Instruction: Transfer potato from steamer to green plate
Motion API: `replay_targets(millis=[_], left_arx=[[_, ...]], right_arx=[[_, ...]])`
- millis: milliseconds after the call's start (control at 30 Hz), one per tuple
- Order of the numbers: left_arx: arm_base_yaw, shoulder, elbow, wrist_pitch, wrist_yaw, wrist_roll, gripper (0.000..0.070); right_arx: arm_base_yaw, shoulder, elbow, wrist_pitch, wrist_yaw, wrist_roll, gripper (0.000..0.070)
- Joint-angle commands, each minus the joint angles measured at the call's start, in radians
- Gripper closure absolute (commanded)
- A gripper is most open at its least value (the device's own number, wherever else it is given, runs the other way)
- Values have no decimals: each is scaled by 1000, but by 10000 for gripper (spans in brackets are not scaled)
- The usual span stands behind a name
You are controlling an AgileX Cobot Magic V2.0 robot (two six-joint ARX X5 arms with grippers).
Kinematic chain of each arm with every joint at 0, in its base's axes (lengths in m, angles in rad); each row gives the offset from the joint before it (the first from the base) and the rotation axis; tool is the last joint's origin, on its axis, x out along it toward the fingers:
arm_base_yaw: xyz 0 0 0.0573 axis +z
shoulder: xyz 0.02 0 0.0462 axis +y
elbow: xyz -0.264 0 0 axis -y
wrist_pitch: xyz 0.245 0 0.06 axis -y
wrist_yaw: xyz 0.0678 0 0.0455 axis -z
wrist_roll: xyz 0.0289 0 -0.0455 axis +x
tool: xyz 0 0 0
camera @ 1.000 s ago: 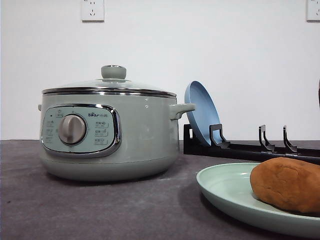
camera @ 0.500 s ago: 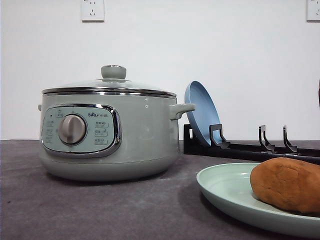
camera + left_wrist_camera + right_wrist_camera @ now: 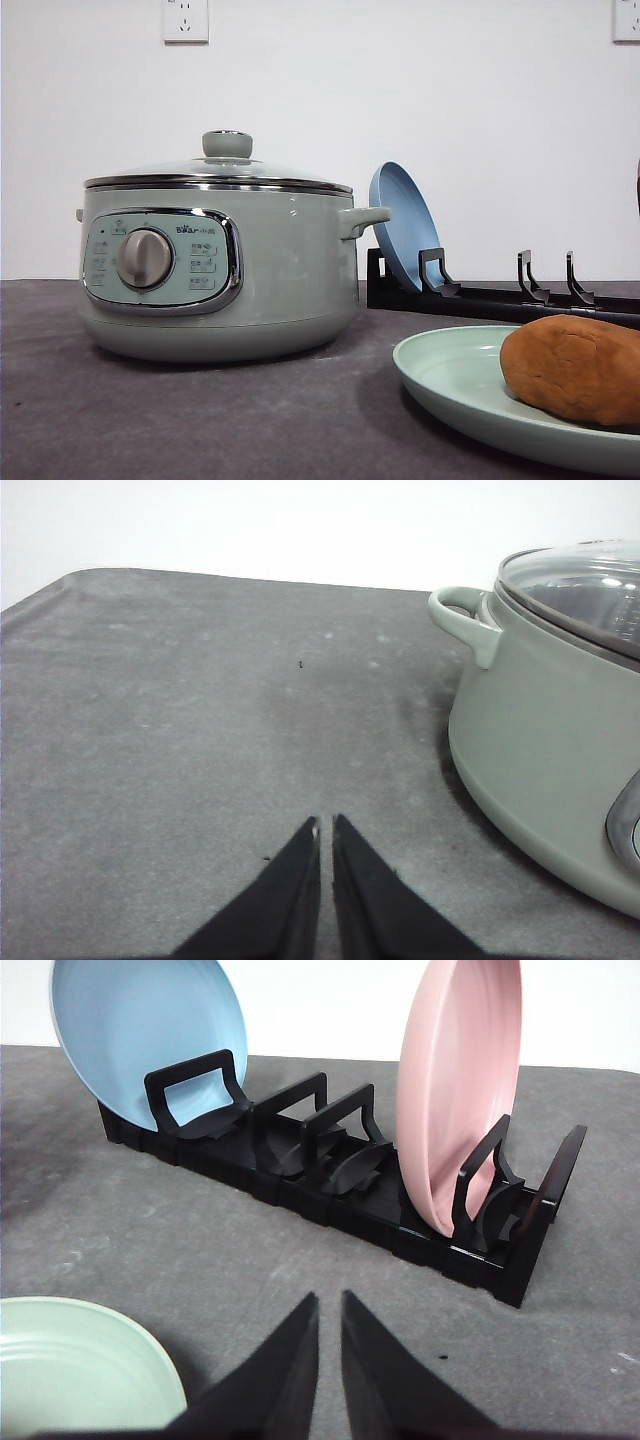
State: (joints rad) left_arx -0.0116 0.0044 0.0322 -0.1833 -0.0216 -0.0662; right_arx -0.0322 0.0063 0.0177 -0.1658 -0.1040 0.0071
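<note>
The potato, orange-brown and lumpy, lies on the green plate at the front right of the table. The steamer stands at the left with its glass lid on. In the left wrist view my left gripper is shut with nothing in it, low over bare grey table beside the steamer. My right gripper is also shut and holds nothing; it sits over the table between the green plate's rim and the dish rack.
A black dish rack stands behind the green plate, holding a blue plate and a pink plate upright. The same blue plate leans just right of the steamer's handle. A white wall backs the grey table.
</note>
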Motion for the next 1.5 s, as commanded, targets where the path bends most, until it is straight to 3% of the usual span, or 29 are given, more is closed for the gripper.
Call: replay_targets(millis=[0, 1467], left_arx=[[-2, -1, -20, -6, -5, 5, 674], [-2, -1, -20, -6, -5, 5, 674]], right_arx=[[0, -3, -6, 10, 1, -3, 670], [0, -3, -6, 10, 1, -3, 670]])
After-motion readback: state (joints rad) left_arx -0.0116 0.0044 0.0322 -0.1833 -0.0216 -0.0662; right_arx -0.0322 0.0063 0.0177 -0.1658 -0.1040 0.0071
